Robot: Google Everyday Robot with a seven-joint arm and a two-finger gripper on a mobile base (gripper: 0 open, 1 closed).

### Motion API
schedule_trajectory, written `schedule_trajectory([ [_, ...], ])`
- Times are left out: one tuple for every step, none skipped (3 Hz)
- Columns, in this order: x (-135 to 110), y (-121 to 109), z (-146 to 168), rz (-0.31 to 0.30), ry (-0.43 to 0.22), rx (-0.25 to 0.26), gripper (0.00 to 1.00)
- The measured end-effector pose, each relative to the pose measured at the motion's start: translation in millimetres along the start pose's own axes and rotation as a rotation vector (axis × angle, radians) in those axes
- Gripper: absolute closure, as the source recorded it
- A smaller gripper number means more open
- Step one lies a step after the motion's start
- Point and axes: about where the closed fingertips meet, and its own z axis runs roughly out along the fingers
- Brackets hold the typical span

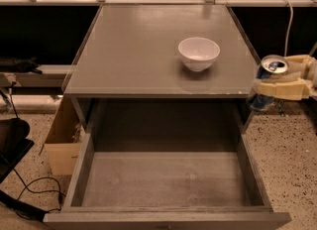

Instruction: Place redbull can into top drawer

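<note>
My gripper is at the right edge of the view, just off the table's front right corner, shut on the redbull can. The can is upright, silver and dark blue, its pull-tab top showing; cream fingers wrap its middle. It hangs in the air beside the table, above the floor and to the right of the drawer. The top drawer is pulled fully open below the tabletop; its flat grey bottom holds nothing.
A white bowl stands on the grey tabletop, right of centre. A cardboard box sits on the floor left of the drawer. Black cables lie at lower left. A white cable hangs at the upper right.
</note>
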Motion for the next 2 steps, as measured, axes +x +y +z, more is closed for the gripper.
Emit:
schedule_trajectory([
  [1.3, -3.9, 21.2, 0.006, 0.019, -0.033, 1.00],
  [34.8, 27.2, 58.3, 0.069, 0.042, -0.113, 1.00],
])
